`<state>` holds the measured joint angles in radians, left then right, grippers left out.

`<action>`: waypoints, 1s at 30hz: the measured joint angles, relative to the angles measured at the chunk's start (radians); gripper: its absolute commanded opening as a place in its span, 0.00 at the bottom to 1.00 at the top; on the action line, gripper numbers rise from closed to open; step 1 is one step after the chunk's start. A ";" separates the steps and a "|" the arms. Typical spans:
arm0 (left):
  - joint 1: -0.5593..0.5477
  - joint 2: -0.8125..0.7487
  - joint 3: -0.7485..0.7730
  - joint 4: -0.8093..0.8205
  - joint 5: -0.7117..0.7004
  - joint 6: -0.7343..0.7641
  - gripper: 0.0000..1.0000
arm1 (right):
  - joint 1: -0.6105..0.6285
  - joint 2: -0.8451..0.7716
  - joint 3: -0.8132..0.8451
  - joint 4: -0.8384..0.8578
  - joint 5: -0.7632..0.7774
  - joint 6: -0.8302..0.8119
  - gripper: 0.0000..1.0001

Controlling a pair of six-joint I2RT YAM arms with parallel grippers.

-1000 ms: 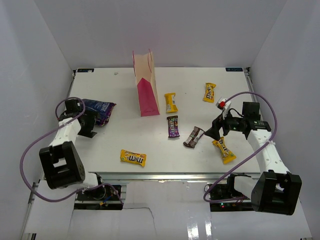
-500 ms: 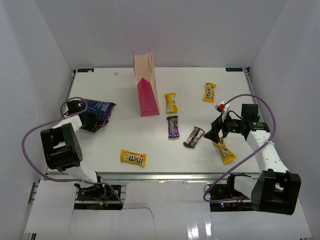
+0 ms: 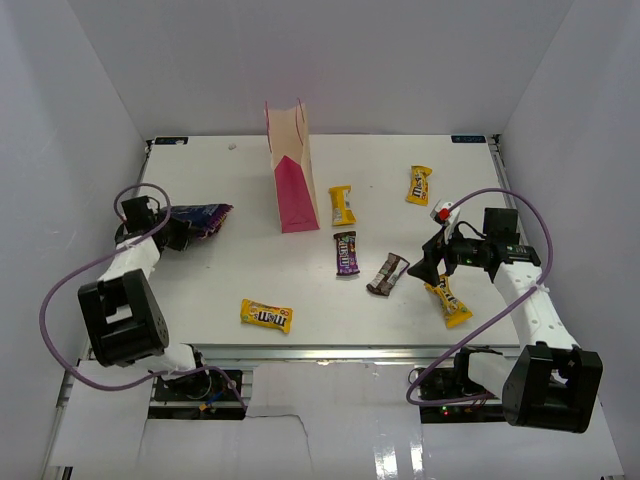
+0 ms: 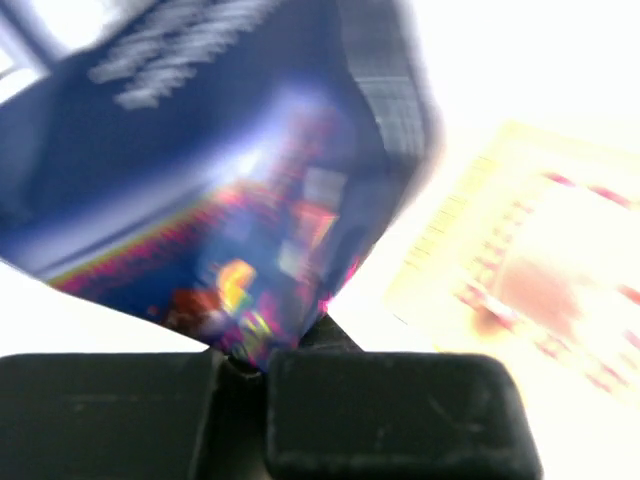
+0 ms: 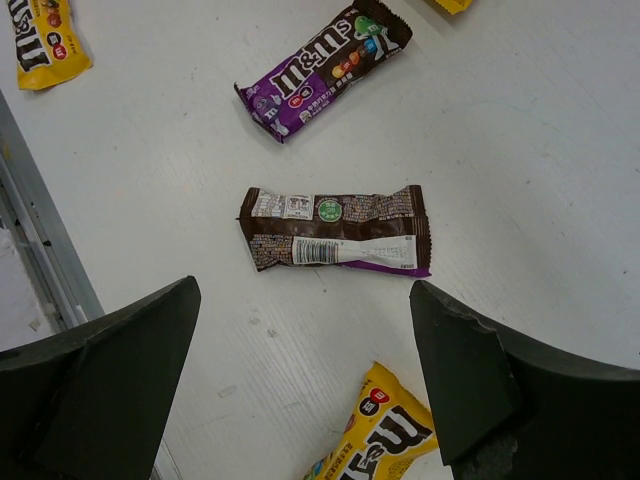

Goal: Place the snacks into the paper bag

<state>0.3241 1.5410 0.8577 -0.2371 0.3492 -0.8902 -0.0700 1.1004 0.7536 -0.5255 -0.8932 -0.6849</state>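
My left gripper is shut on a corner of the dark-blue bag at the table's left; in the left wrist view the blurred bag rises from the closed gripper. The pink paper bag stands upright at the back centre. My right gripper hangs open over the table, its fingers wide apart below the brown-white bar and beside a yellow pack. The purple bar lies left of the brown-white bar. Other yellow packs lie scattered.
White walls enclose the table on three sides. A metal rail runs along the near table edge in the right wrist view. A purple cable loops off the left arm and another off the right arm.
My left gripper has closed on the dark-blue bag and moved slightly toward the back of the table, tilting the bag up. The right gripper has barely moved and stays open.
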 measured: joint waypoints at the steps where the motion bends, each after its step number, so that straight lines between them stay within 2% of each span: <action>1: 0.000 -0.041 0.000 -0.002 0.012 -0.002 0.00 | 0.000 -0.002 0.000 0.000 0.000 0.000 0.92; 5: 0.000 -0.195 0.000 0.000 0.076 -0.055 0.00 | 0.000 -0.004 0.000 0.000 -0.006 0.000 0.91; 10: 0.003 -0.262 -0.001 0.021 0.117 -0.173 0.00 | 0.000 -0.004 0.000 0.000 -0.012 -0.001 0.91; 21: 0.000 -0.280 0.063 0.051 0.188 -0.297 0.00 | 0.000 -0.004 0.000 0.000 -0.030 -0.006 0.92; 30: 0.001 -0.280 0.256 0.089 0.295 -0.355 0.00 | -0.001 -0.004 0.000 0.000 -0.037 -0.013 0.92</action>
<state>0.3252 1.2613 1.1133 -0.1482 0.6441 -1.2449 -0.0708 1.0962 0.7532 -0.5251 -0.9302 -0.6979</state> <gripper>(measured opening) 0.009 0.918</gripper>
